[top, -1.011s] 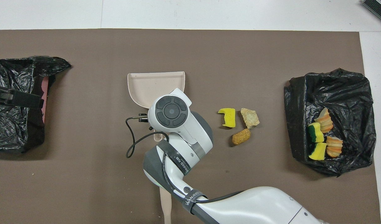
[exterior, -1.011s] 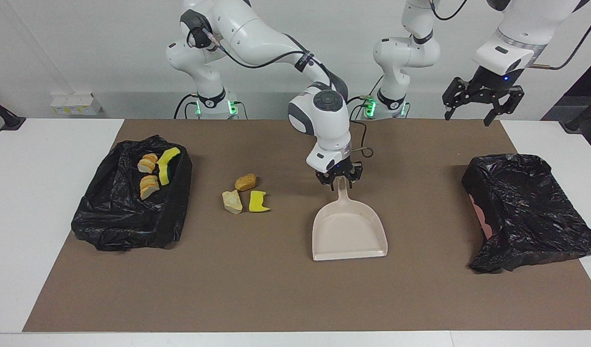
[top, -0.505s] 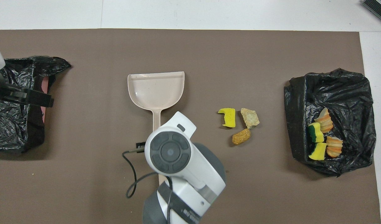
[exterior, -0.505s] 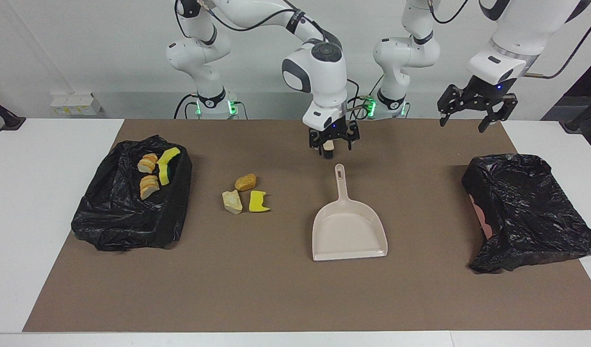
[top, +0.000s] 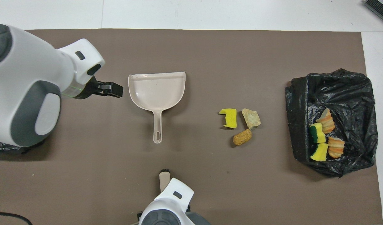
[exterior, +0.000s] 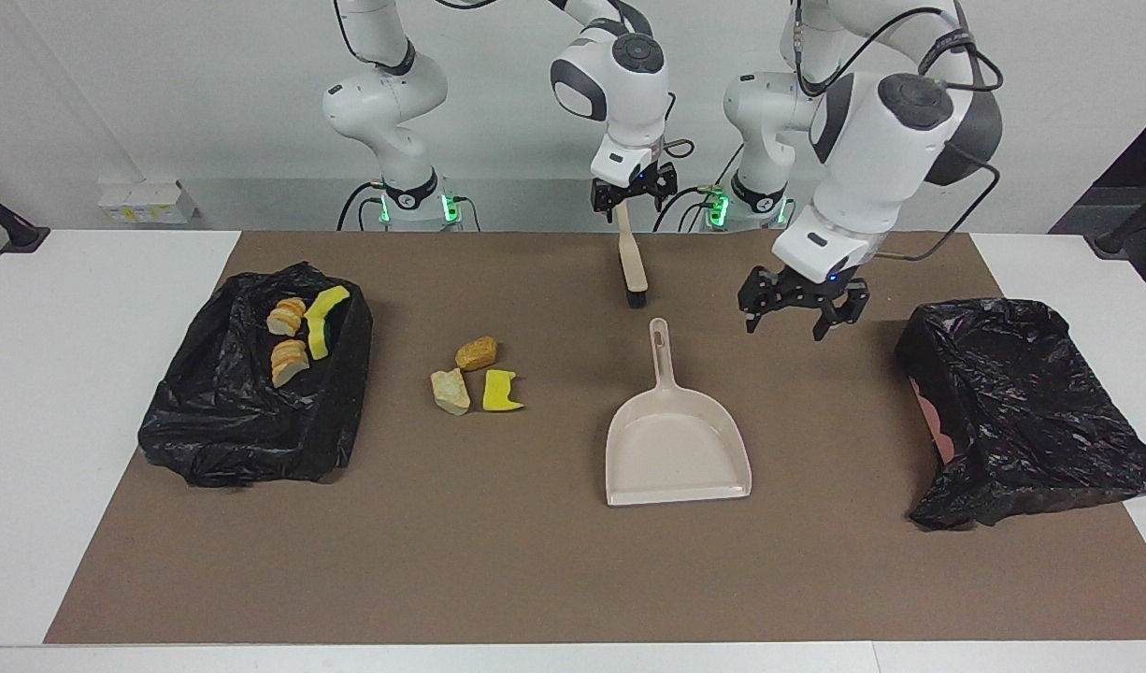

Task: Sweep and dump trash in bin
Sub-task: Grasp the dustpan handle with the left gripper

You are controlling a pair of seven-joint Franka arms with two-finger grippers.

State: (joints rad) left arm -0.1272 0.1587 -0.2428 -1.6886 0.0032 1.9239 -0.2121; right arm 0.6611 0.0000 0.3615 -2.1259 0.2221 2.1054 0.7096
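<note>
Swinging in twd dustpan (exterior: 678, 449), left gripper (exterior: 802, 313); right gripper (exterior: 632, 194) lifted clear.

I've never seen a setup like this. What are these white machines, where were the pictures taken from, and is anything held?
They are two robot arms with two-fingered jaws. One picture faces them across the table; the other looks down from above. On the brown mat lie a dustpan, a brush, three loose scraps and two black-bagged bins, one holding four scraps. Nothing is held: the left gripper hangs open beside the dustpan, the right gripper open over the brush's handle.
</note>
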